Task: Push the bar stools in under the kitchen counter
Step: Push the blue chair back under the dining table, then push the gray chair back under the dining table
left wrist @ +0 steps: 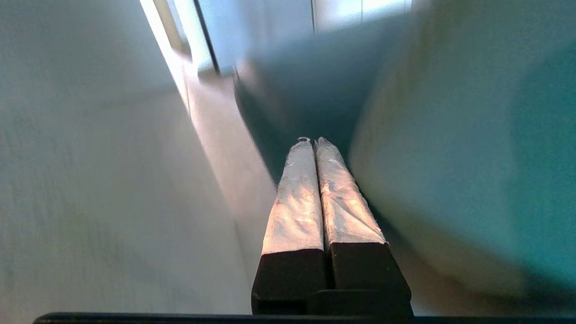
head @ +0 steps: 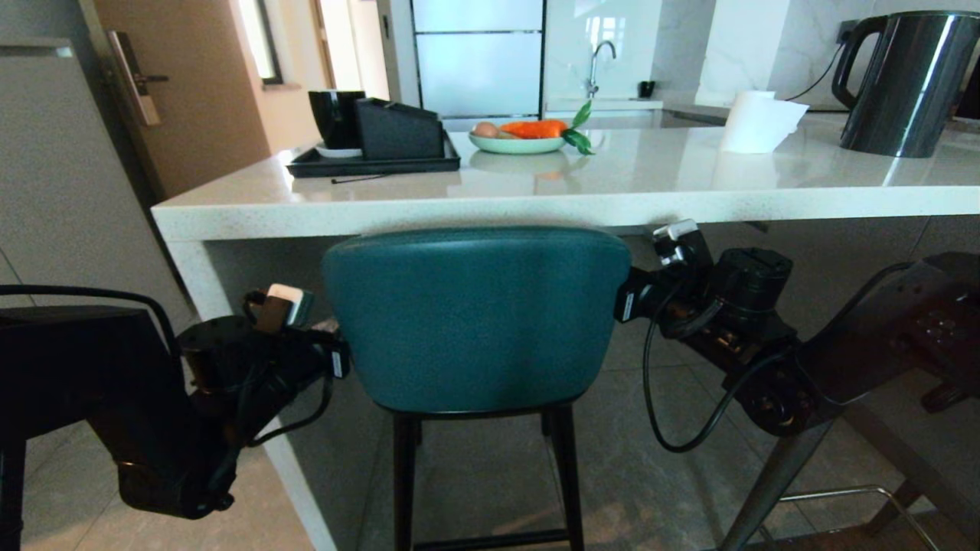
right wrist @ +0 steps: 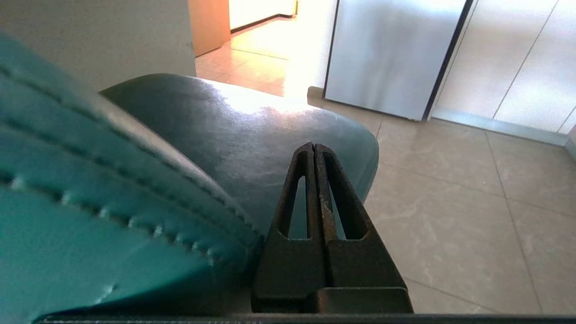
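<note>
The teal bar stool (head: 475,321) stands with its rounded back just below the front edge of the white speckled kitchen counter (head: 536,203). My left arm (head: 253,360) reaches to the back's left edge, my right arm (head: 720,306) to its right edge. The left gripper (left wrist: 313,141) is shut and empty, lying alongside the teal back (left wrist: 472,157), next to the counter's white end leg (left wrist: 90,180). The right gripper (right wrist: 313,146) is shut and empty, beside the teal back (right wrist: 90,180) and over the seat (right wrist: 225,126). Of the grey bar stool only a leg (head: 773,482) and the chrome footrest (head: 834,497) show at lower right.
On the counter stand a black tray (head: 375,162) with dark containers, a plate (head: 517,144) with a carrot, a paper towel roll (head: 758,121) and a dark kettle (head: 907,84). A door (head: 176,92) is at far left. Tiled floor (right wrist: 472,202) lies under the counter.
</note>
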You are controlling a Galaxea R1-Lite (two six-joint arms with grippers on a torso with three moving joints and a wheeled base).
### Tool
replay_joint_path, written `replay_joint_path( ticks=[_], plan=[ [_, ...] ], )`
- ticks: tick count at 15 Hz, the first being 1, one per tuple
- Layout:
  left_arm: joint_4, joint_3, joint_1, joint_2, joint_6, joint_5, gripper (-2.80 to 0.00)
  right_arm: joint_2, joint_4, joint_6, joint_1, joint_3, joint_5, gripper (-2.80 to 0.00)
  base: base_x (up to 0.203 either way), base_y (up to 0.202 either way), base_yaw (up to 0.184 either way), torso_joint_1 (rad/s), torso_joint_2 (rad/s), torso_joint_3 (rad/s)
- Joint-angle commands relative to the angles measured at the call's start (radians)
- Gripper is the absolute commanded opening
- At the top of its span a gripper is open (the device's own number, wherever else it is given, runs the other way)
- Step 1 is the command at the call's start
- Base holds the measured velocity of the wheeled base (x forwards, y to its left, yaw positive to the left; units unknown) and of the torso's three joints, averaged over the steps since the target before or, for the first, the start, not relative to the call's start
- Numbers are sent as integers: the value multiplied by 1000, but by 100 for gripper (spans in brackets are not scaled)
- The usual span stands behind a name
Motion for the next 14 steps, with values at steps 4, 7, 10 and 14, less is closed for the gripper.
replay_joint_path(
  ticks=[4,7,10,14],
  plan=[
    [6,83,39,-116,-55,-15,-280,-101,-7,9,-6,53,0,-280,0,0,0,0,0,0],
    [6,74,147,-150,-68,-62,-280,-191,-7,43,-60,105,8,-280,0,0,0,0,0,0],
    [6,156,230,-244,-84,-169,-280,-298,-7,96,-102,242,20,-280,0,0,0,0,0,0],
    [6,276,260,-423,-186,-214,-280,-531,-15,115,-123,502,17,-280,0,0,0,0,0,0]
  ],
)
